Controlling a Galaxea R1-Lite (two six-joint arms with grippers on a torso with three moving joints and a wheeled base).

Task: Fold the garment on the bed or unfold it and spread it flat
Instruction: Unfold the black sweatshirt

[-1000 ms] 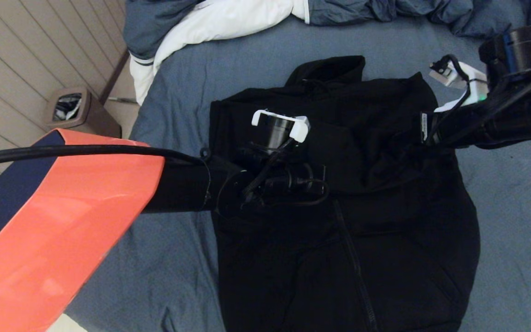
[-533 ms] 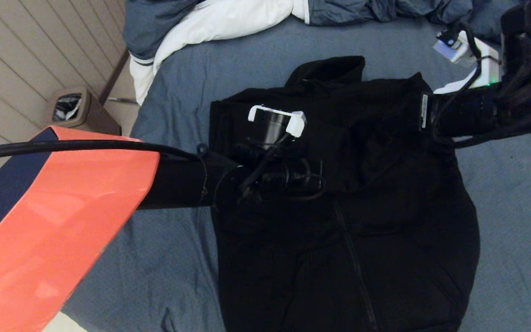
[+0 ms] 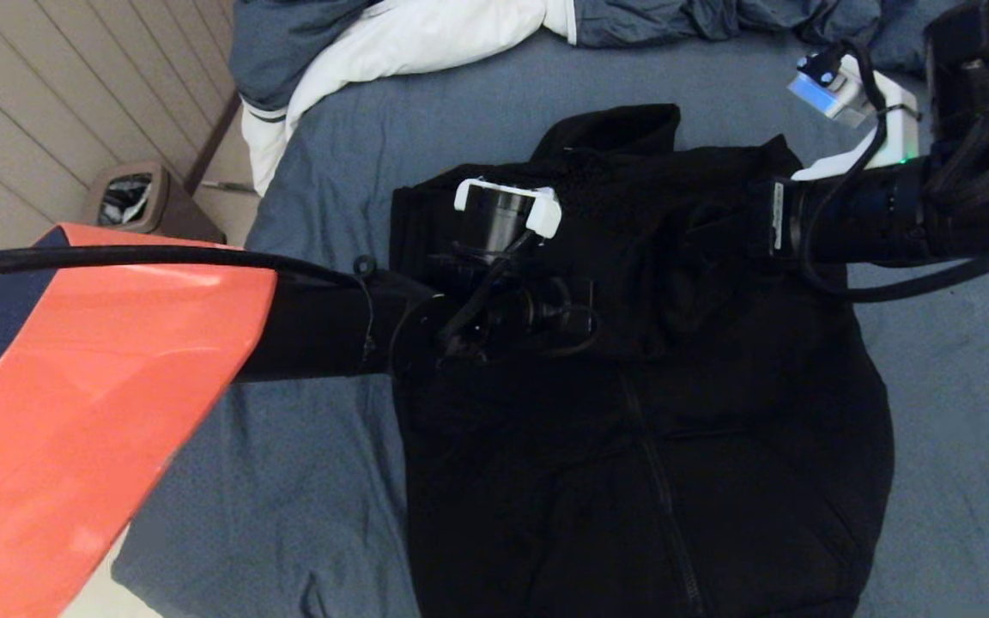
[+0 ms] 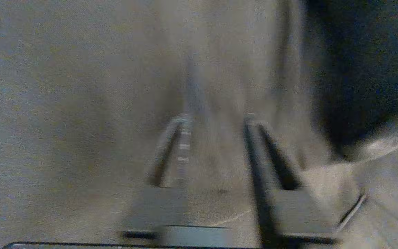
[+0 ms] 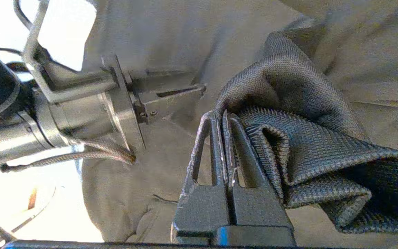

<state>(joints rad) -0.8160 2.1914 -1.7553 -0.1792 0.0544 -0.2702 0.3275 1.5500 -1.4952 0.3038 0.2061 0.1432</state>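
Observation:
The garment (image 3: pixel 718 446), a black zip hoodie, lies front up on the blue-grey bed (image 3: pixel 331 481), hood toward the far end. My left arm reaches in from the left over its upper chest. In the left wrist view the left gripper (image 4: pixel 216 121) is open, its fingers apart just above the cloth with nothing pinched between them. My right arm comes in from the right at shoulder height. The right gripper (image 5: pixel 218 116) is shut on a bunched ribbed edge (image 5: pixel 306 145) of the garment. The left gripper's finger (image 5: pixel 178 93) also shows in the right wrist view, close by.
A rumpled blue-grey duvet with white lining (image 3: pixel 426 43) is piled at the far end of the bed. A brown waste bin (image 3: pixel 130 202) stands on the wooden floor beyond the bed's left edge. Bare sheet lies on both sides of the garment.
The left gripper has opened and let go of the cloth. The right arm has swung toward the far end and inward over the chest, carrying the ribbed fabric along.

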